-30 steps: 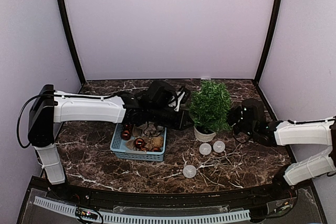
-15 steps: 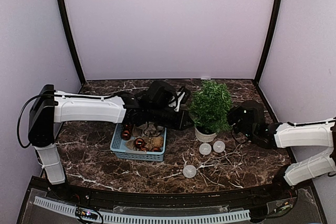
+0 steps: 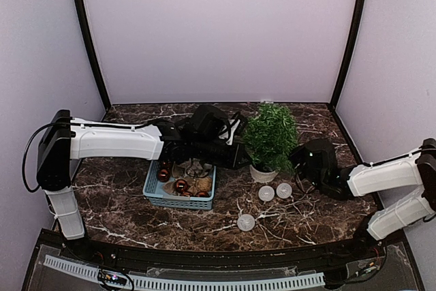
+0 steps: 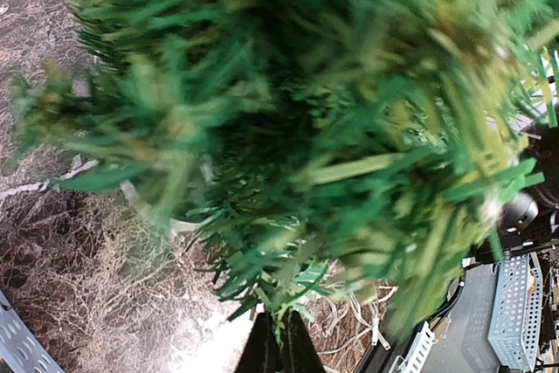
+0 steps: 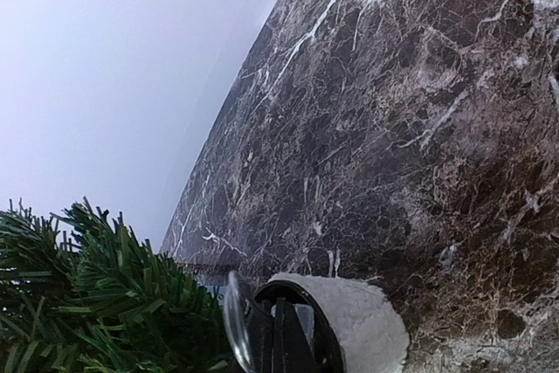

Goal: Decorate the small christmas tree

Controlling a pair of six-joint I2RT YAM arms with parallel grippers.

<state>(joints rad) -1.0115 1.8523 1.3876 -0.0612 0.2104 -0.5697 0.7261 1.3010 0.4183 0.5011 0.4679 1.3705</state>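
The small christmas tree [image 3: 272, 134] stands upright, tip up; closed left end effector [image 4: 279, 348] in its foliage, closed right end effector [image 5: 281, 338] seemingly against its white pot [image 5: 371, 325]

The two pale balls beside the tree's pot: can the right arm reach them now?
Probably yes. The right tool, shut, hangs by the small christmas tree just behind the pale balls, with nothing standing between.

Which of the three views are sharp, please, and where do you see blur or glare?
Top external view: soft, even light, no harsh glare, the small bushy green artificial tree in its white pot crisp. Left wrist view: its needles crowd the lens, smeared and out of focus, worst at the top. Right wrist view: the dark veined marble tabletop sharp.
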